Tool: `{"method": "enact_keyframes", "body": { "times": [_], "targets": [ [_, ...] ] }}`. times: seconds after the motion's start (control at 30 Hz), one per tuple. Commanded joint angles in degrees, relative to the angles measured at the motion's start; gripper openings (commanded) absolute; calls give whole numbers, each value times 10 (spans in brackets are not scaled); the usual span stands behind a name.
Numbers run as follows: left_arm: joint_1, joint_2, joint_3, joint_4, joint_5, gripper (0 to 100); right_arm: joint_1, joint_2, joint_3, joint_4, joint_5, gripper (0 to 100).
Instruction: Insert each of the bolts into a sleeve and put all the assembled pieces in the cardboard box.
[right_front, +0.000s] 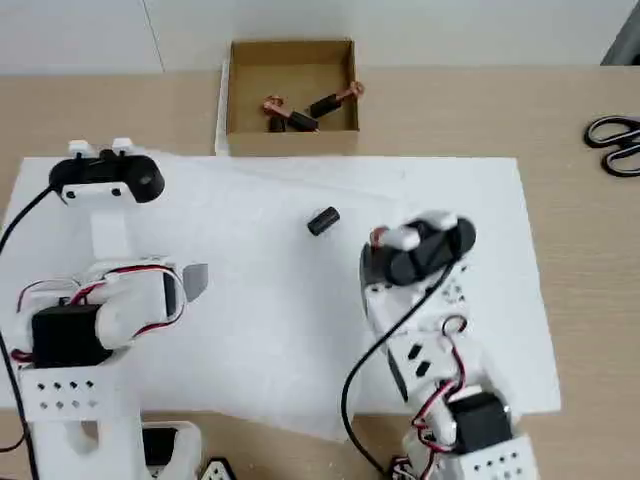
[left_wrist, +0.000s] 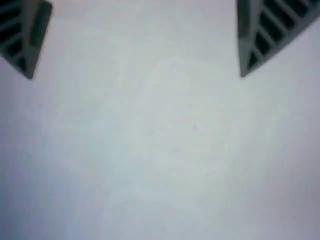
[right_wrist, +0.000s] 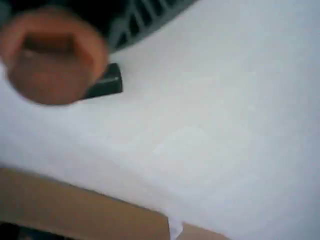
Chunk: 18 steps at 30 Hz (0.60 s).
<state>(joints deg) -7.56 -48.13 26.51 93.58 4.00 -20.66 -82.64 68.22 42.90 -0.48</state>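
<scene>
A copper bolt (right_wrist: 50, 62) sits in my right gripper (right_front: 382, 242), which is shut on it; its hexagonal head faces the wrist camera. From above, the bolt (right_front: 378, 237) pokes out at the arm's left side. A black sleeve (right_front: 323, 221) lies on the white paper a short way left of and beyond that gripper, and the same sleeve (right_wrist: 106, 85) shows just past the bolt head. My left gripper (left_wrist: 135, 75) hangs open over bare paper at the left (right_front: 195, 280), holding nothing. The cardboard box (right_front: 292, 142) at the back holds a few assembled bolt-and-sleeve pieces (right_front: 300, 112).
White paper (right_front: 280, 330) covers the middle of the wooden table (right_front: 570, 300). Scissors (right_front: 615, 143) lie at the far right edge. The paper's edge and the bare wood (right_wrist: 75, 205) show some way from the right gripper.
</scene>
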Motion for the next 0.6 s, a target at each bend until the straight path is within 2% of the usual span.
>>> {"method": "enact_keyframes", "body": {
  "times": [0.0,0.37,0.57],
  "targets": [
    [-5,-4,-22,-9,-10,249,3,179,-168,-47,6,4],
    [-8,-4,-15,33,-12,249,3,663,-514,-243,4,4],
    [-72,-4,-11,32,-13,249,22,886,-684,-347,4,4]
  ]
}}
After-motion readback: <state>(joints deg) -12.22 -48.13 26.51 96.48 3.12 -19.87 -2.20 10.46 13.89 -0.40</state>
